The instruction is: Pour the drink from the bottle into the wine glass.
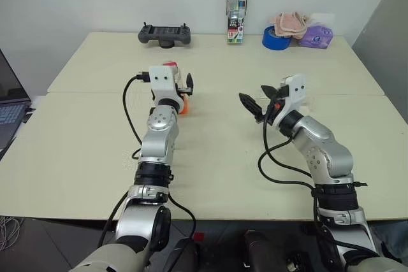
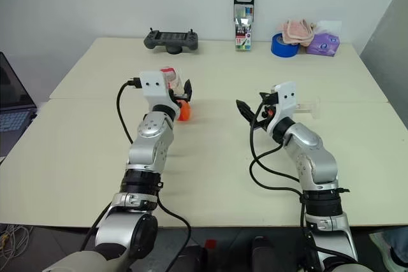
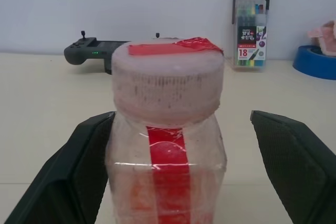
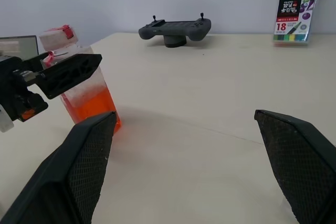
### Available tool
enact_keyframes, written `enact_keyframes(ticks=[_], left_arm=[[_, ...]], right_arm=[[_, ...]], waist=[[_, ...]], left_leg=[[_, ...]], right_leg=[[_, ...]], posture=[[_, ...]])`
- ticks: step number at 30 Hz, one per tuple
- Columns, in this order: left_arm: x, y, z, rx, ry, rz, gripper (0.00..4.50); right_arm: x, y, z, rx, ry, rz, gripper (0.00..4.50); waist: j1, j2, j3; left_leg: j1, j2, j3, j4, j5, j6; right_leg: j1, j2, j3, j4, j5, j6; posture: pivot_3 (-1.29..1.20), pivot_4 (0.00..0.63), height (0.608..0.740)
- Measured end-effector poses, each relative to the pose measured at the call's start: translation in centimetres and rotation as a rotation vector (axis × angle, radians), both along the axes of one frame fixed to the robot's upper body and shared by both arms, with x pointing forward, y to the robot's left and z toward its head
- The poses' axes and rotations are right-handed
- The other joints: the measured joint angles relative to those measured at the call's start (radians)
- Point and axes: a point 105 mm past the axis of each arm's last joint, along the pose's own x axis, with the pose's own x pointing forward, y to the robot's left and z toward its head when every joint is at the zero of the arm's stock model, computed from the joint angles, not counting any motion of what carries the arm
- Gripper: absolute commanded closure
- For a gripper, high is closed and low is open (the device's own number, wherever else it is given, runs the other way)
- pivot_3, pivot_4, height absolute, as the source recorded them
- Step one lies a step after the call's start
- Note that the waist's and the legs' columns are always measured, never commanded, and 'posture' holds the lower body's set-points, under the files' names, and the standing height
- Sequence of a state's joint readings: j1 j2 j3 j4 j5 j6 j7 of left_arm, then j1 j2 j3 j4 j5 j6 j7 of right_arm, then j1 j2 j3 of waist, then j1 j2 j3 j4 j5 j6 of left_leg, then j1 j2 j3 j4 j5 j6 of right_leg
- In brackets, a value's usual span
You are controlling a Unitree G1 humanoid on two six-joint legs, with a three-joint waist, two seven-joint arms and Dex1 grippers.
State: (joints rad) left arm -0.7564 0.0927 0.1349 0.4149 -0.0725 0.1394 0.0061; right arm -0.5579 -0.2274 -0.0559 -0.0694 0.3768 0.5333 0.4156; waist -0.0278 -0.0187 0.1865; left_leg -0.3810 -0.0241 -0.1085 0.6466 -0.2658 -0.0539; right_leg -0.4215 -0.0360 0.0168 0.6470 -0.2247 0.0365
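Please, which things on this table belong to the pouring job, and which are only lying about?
For the job: the bottle, capped, standing between the fingers of the open left end effector; the orange-red drink inside it.

Only lying about: game controller, marker pack, blue tape roll, cloth, purple tissue pack, laptop.

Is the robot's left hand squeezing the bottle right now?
No. The left gripper is open, its black fingers standing on either side of the bottle with a gap showing.
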Motion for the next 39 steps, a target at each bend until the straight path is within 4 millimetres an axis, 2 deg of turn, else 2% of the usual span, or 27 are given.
enact_keyframes(ticks=[2, 7, 8, 9, 17, 19, 20, 22, 24, 26, 28, 30, 33, 39], left_arm=[[0.1, 0.0, -0.4, 0.003, 0.004, -0.01, 0.79], [0.3, 0.2, -1.0, 0.017, 0.009, -0.016, 2.38], [0.4, 0.3, -1.0, 0.019, 0.009, -0.014, 2.63], [0.5, 0.4, -1.0, 0.022, 0.007, -0.013, 2.7], [0.8, 1.1, -0.6, 0.056, -0.013, -0.03, 2.71], [0.7, 0.7, -0.1, 0.064, -0.024, -0.111, 2.71], [0.2, 0.3, 0.4, 0.066, -0.028, -0.205, 2.71], [-1.7, -1.4, 1.8, 0.091, -0.06, -0.431, 2.73], [-4.5, -3.4, 2.6, 0.157, -0.076, -0.665, 2.73], [-7.6, -5.3, 2.0, 0.207, -0.051, -0.878, 2.73], [-9.7, -6.7, 0.9, 0.218, -0.004, -1.019, 2.73], [-11.2, -7.3, 0.5, 0.23, 0.019, -1.106, 2.73], [-12.8, -8.2, 1.0, 0.262, -0.008, -1.182, 2.73], [-13.7, -9.3, 1.2, 0.264, -0.033, -1.237, 2.73]], right_arm=[[-0.4, 0.3, 0.2, 0.001, -0.008, 0.028, 0.0], [-1.8, 1.5, 0.4, -0.008, -0.019, 0.146, 0.0], [-2.0, 1.6, 0.6, -0.016, -0.025, 0.163, 0.0], [-2.2, 1.7, 0.7, -0.017, -0.028, 0.174, 0.0], [-3.1, 1.4, 1.6, -0.074, -0.061, 0.194, 0.0], [-4.3, 0.9, 2.0, -0.13, -0.068, 0.225, 0.0], [-5.2, 0.7, 2.3, -0.168, -0.069, 0.257, 0.0], [-6.7, 0.1, 3.2, -0.237, -0.077, 0.309, 0.0], [-7.7, -0.1, 3.7, -0.276, -0.056, 0.354, 0.0], [-8.5, -0.3, 4.2, -0.269, -0.017, 0.392, 0.0], [-9.2, -0.3, 4.8, -0.255, -0.003, 0.422, 0.0], [-9.6, 0.0, 5.3, -0.256, -0.002, 0.437, 0.0], [-9.6, 0.1, 5.6, -0.256, -0.009, 0.402, 0.0], [-10.3, 1.1, 5.7, -0.211, -0.014, 0.42, 0.0]], waist=[[0.0, 0.0, 0.0], [0.0, 0.0, 0.0], [0.0, 0.0, 0.0], [0.0, 0.0, 0.0], [0.0, 0.0, 0.0], [0.0, 0.0, 0.0], [-0.001, 0.0, 0.0], [-0.002, 0.0, 0.0], [-0.003, 0.0, 0.0], [-0.004, 0.0, 0.0], [-0.004, 0.0, 0.0], [-0.004, 0.0, 0.0], [-0.003, 0.0, 0.0], [-0.003, 0.0, 0.0]], left_leg=[[0.0, 0.0, 0.0, 0.0, 0.0, 0.0], [0.0, 0.0, 0.0, 0.0, 0.0, 0.0], [0.0, 0.0, 0.0, 0.001, 0.0, 0.0], [0.0, 0.0, -0.001, 0.001, 0.0, 0.0], [0.0, 0.0, 0.0, 0.001, 0.0, 0.0], [-0.001, 0.0, -0.001, 0.0, 0.0, 0.0], [-0.002, 0.0, -0.001, 0.0, 0.0, 0.0], [-0.003, 0.0, -0.001, 0.0, 0.0, 0.0], [-0.002, 0.0, 0.0, 0.0, 0.0, 0.0], [-0.001, 0.001, 0.0, 0.0, 0.0, 0.0], [0.0, 0.001, 0.0, 0.0, 0.0, 0.001], [0.0, 0.002, -0.001, 0.001, 0.0, 0.002], [0.001, 0.002, 0.0, 0.002, 0.003, 0.005], [0.0, 0.001, 0.001, 0.004, 0.004, 0.006]], right_leg=[[0.0, 0.0, 0.0, 0.0, 0.0, 0.0], [0.0, 0.0, 0.0, 0.0, 0.0, 0.0], [0.0, 0.0, 0.0, 0.0, 0.0, 0.0], [0.0, 0.0, 0.0, 0.001, 0.0, 0.0], [0.0, 0.0, 0.0, 0.0, 0.001, 0.001], [-0.001, 0.0, -0.001, 0.0, 0.001, 0.001], [-0.001, 0.0, -0.001, 0.0, 0.001, 0.001], [-0.001, 0.0, -0.001, -0.002, 0.0, 0.001], [-0.001, -0.001, 0.0, -0.002, 0.0, 0.001], [-0.001, -0.001, 0.001, -0.001, 0.0, 0.001], [0.0, 0.0, 0.0, 0.0, 0.0, 0.001], [0.001, 0.002, 0.0, 0.0, 0.0, 0.0], [0.002, 0.002, 0.0, 0.0, 0.0, 0.001], [0.002, 0.002, 0.001, 0.001, 0.002, 0.002]], posture=[[0.0, 0.15, 0.74], [0.0, 0.15, 0.74], [0.0, 0.15, 0.74], [0.0, 0.15, 0.74], [0.0, 0.15, 0.74], [0.0, 0.15, 0.74], [0.0, 0.15, 0.74], [0.0, 0.15, 0.74], [0.0, 0.15, 0.74], [0.0, 0.15, 0.74], [0.0, 0.15, 0.74], [0.0, 0.15, 0.74], [0.0, 0.15, 0.74], [0.0, 0.15, 0.74]])
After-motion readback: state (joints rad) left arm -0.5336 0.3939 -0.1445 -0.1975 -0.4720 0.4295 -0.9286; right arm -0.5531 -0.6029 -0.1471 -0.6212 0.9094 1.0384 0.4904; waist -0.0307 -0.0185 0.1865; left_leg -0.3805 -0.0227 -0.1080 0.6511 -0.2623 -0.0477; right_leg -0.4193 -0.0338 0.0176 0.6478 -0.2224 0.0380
